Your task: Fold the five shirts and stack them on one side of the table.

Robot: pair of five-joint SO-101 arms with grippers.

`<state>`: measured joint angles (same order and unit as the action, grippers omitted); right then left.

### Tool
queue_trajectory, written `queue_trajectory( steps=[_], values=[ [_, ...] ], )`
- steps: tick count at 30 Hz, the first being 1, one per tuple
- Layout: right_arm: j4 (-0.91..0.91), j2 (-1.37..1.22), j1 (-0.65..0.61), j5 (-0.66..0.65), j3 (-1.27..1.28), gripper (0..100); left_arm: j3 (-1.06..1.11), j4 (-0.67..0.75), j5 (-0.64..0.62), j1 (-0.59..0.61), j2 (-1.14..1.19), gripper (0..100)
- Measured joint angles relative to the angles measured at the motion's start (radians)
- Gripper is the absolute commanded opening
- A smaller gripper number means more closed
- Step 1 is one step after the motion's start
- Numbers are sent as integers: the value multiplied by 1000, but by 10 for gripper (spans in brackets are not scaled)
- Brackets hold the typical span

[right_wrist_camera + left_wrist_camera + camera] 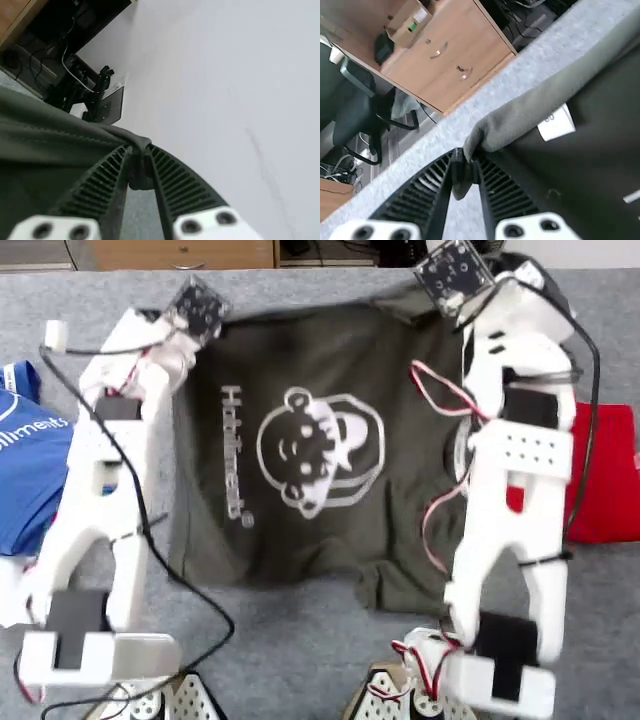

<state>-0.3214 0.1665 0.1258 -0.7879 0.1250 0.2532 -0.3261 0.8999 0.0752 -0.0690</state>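
Observation:
A dark olive shirt (300, 440) with a white cartoon face print lies spread across the middle of the grey table (300, 640). My left gripper (464, 167) is shut on a far corner of that shirt (530, 120), near its hem with a white tag (556, 125). My right gripper (139, 167) is shut on another far edge of the olive shirt (45, 140). In the high view both arms stretch to the table's far side, the left gripper (190, 315) at the shirt's far left corner, the right gripper (450, 285) at its far right corner.
A blue shirt (30, 470) lies at the table's left edge, partly under the left arm. A red shirt (600, 475) lies at the right edge behind the right arm. Wooden drawers (445, 55) and an office chair (350, 110) stand beyond the table.

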Motion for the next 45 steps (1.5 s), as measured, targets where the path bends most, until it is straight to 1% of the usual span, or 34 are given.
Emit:
queue_trajectory(
  steps=[2,4,8,13,19,21,23,25,27,29,32,35,42,45],
  values=[
    [9,-74,0,-14,-72,2,-95,0,8,0,75,18],
    [11,-153,0,-20,-153,2,-181,0,44,0,147,18],
    [12,-304,-5,-20,-313,2,-292,0,110,0,278,18],
    [-23,-411,-29,-32,-422,2,-308,-2,173,0,348,18],
    [-115,-425,-37,-41,-463,2,-311,-43,184,5,350,18],
    [-180,-417,-37,-41,-474,2,-311,-48,184,12,350,18],
    [-272,-391,-37,-46,-476,2,-311,-86,186,20,350,18],
    [-376,-354,-37,-48,-476,2,-322,-164,189,28,348,18],
    [-489,-318,-37,-48,-476,2,-336,-288,189,32,319,18],
    [-603,-285,-37,-48,-476,2,-358,-443,195,35,282,18],
    [-764,-249,-37,-48,-476,2,-379,-690,245,35,255,18],
    [-911,-224,-35,-48,-476,2,-382,-896,276,37,253,18],
    [-1234,-199,-34,-48,-476,2,-382,-1171,285,35,253,21],
    [-1355,-199,-14,-48,-477,2,-361,-1244,287,12,261,21]
  ],
)
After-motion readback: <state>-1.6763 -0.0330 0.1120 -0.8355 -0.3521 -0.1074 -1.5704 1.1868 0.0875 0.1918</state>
